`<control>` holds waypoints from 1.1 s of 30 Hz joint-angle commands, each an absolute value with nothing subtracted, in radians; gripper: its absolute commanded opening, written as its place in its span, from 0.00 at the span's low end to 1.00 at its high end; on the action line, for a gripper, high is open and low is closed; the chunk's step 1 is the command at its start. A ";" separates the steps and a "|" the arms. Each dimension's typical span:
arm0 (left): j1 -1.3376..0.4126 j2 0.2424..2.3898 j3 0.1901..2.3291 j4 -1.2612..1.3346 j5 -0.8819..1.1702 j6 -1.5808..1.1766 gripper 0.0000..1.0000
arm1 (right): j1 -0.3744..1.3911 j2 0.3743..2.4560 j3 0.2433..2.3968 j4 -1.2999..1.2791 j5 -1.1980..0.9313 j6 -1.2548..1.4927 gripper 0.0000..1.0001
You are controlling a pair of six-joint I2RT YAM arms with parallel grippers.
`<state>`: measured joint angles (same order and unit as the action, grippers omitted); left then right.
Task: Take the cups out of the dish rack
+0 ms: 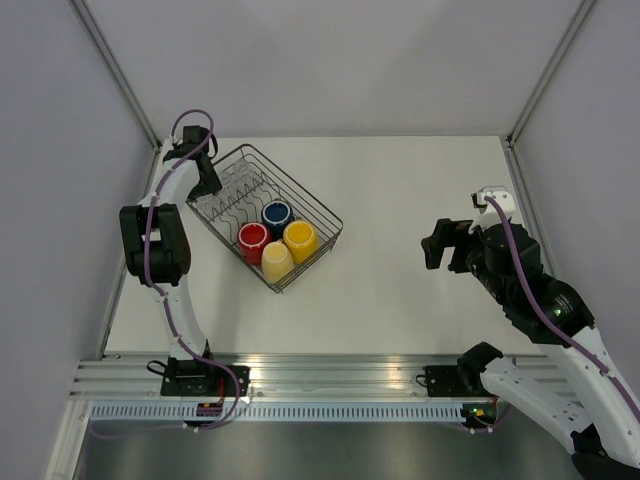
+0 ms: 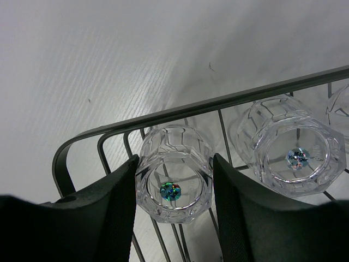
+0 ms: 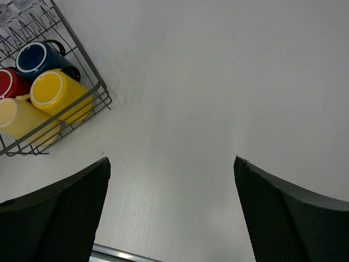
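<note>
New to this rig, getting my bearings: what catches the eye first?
Four bright mugs bunched at the near end of the dish rack stand out. Close up, the left end effector is shut on a clear glass tumbler in the rack's corner; the right end effector hangs open, well away from the rack.

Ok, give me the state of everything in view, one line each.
left pincer: shut on corner tumbler
right pincer: open, empty
corner tumbler: gripped, in dish rack
second tumbler: free, in rack
red mug, blue mug, yellow mug: upside down in rack
cream mug: tilted, in rack
dish rack: loaded, on table
</note>
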<state>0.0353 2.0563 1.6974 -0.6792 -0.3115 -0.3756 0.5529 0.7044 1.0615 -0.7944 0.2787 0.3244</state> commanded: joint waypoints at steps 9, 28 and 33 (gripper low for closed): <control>0.041 1.956 1.740 -0.676 -0.262 -0.357 0.02 | 0.555 0.695 1.098 -0.776 0.261 0.307 0.98; -0.097 1.588 1.683 -0.661 0.063 -0.437 0.02 | 0.557 0.653 0.976 -0.500 0.118 0.376 0.98; -0.182 1.448 1.585 -0.522 0.360 -0.472 0.02 | 0.557 0.690 0.905 -0.362 -0.053 0.468 0.98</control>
